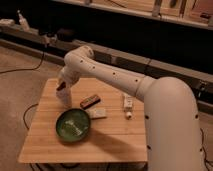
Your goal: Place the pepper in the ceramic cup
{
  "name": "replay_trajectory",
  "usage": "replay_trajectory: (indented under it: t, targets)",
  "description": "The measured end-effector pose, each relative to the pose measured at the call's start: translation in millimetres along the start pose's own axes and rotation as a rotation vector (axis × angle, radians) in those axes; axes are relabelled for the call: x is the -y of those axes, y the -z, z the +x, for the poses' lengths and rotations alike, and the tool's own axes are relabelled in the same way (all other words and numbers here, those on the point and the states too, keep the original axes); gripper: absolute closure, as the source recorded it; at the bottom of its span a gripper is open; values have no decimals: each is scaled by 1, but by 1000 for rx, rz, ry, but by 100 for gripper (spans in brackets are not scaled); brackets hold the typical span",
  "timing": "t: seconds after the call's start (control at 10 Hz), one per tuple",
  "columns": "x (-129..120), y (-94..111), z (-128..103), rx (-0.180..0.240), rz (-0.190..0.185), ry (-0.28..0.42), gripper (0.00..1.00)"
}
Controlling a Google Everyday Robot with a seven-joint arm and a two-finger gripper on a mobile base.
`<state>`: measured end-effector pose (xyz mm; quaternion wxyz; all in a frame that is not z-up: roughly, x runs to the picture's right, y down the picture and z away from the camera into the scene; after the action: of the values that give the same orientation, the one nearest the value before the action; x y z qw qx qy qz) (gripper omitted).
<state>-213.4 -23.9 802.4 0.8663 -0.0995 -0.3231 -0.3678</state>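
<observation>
My gripper (62,86) hangs at the end of the white arm, over the far left part of the wooden table (115,135). It is opening to let go of the pepper (61,86), a small reddish-brown piece showing at its tip. The ceramic cup (65,99), small and off-white, stands directly below the gripper. Its upper part is hidden by the gripper. The pepper is just above the cup's mouth; I cannot tell whether it touches the cup.
A round green plate (73,125) lies in front of the cup. A flat brown bar (90,101) and a pale packet (98,113) lie to the cup's right. A white tube (128,103) lies farther right. A dark shelf runs behind the table.
</observation>
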Motion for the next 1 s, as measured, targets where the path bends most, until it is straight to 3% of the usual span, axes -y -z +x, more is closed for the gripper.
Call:
replay_trajectory:
  t: [0.4, 0.5, 1.0]
  targets:
    - [4, -12, -14, 46, -23, 26, 28]
    - [5, -14, -16, 49, -26, 29, 23]
    - [9, -14, -13, 62, -16, 21, 20]
